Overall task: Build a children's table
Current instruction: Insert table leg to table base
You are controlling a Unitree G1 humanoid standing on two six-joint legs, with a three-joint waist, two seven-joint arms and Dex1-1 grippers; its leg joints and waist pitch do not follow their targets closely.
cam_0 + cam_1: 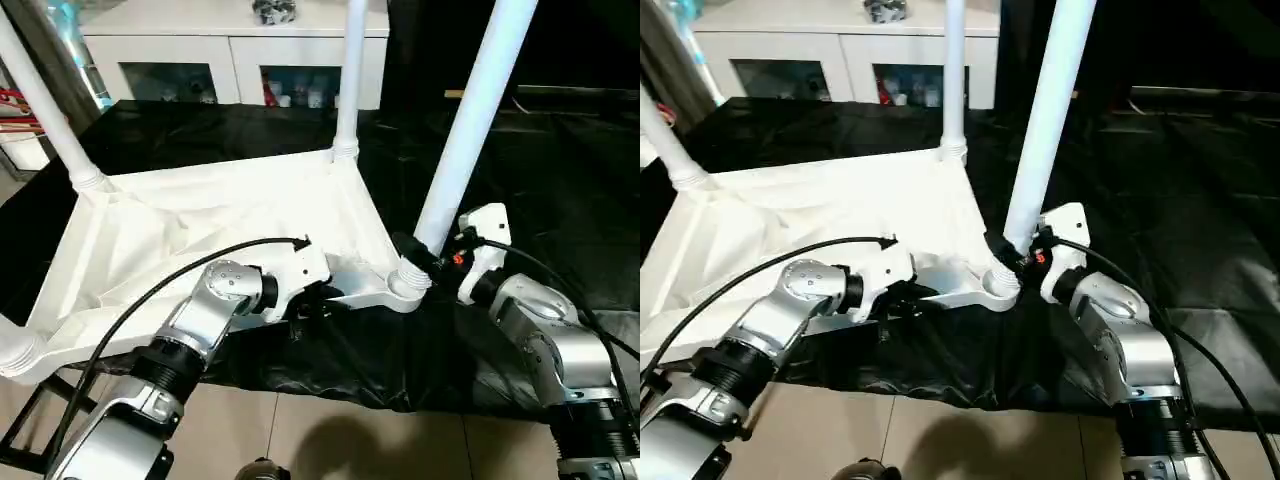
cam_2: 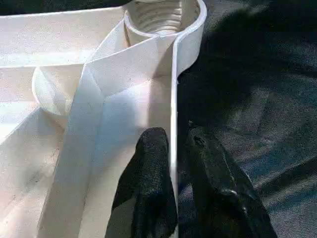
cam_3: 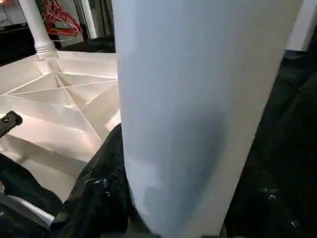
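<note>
The white tabletop [image 1: 200,220] lies upside down on black cloth, ribbed underside up. Four white legs stand in its corner sockets: far left [image 1: 40,100], near left, back [image 1: 348,80] and near right [image 1: 470,130]. My right gripper [image 1: 425,255] is shut on the near-right leg [image 3: 198,99] just above its socket [image 1: 405,285], with a black finger [image 3: 99,198] against the leg's side. My left gripper [image 2: 176,136] straddles the tabletop's near rim [image 2: 173,99] a little way from that socket [image 2: 163,15]. One finger lies against the rim's inner face. A small gap separates the other finger [image 2: 213,168] from the rim.
Black cloth [image 1: 560,180] covers the work table, whose front edge drops to a tiled floor [image 1: 330,430]. A white glass-door cabinet [image 1: 230,60] stands behind. Red hangers [image 1: 15,110] hang at the far left.
</note>
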